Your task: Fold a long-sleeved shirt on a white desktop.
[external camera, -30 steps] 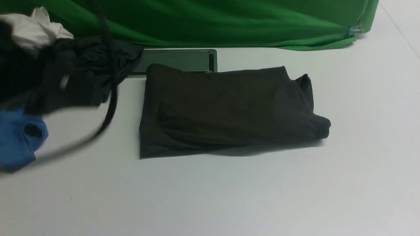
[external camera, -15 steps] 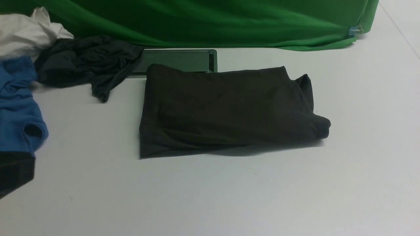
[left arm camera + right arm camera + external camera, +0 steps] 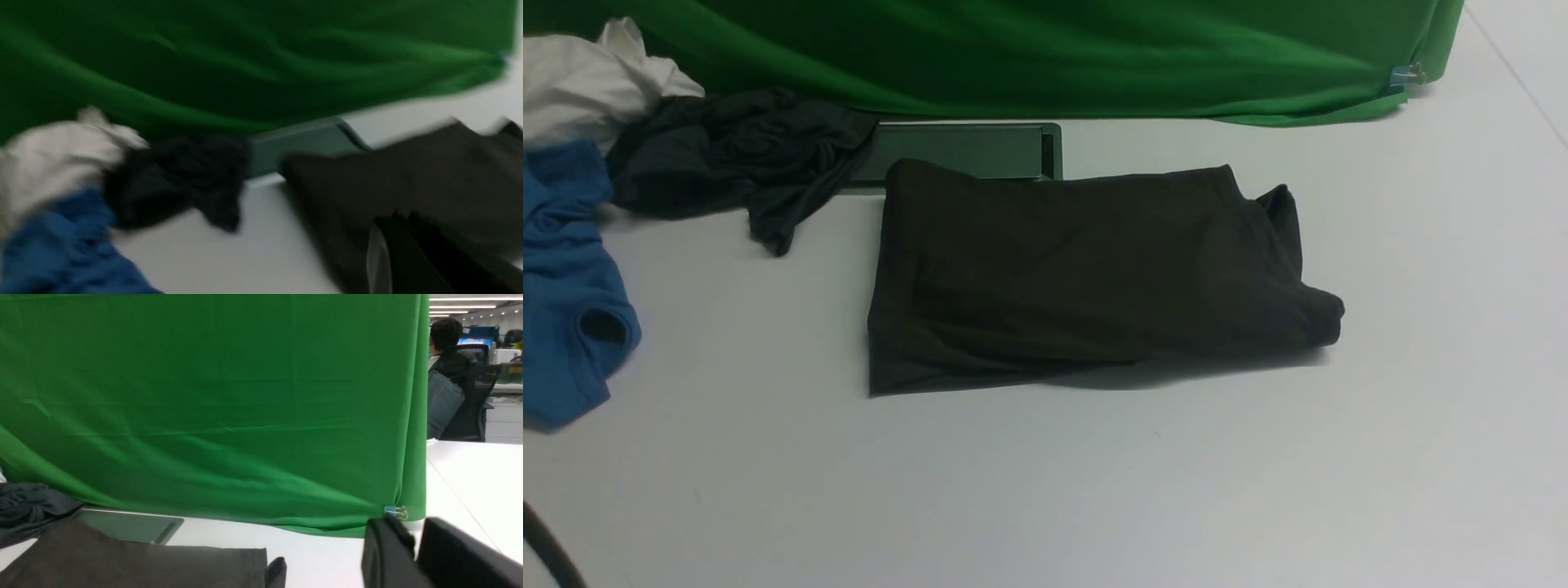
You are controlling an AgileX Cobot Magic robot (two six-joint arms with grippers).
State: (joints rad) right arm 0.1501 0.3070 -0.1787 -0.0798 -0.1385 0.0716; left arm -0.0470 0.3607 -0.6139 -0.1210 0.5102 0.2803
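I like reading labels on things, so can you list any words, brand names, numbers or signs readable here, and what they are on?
None can be read.
The long-sleeved shirt lies folded, showing no logo or label.
The monitor behind the green cloth glows blue, too small to read.

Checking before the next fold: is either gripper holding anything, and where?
Nothing is held: the shirt lies folded and free, both grippers empty.

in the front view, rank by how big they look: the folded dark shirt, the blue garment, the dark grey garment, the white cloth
1. long-sleeved shirt, clearly largest
2. dark grey garment
3. blue garment, cut off by the picture's edge, so its rank against the grey one is unsure
4. white cloth, also cut off
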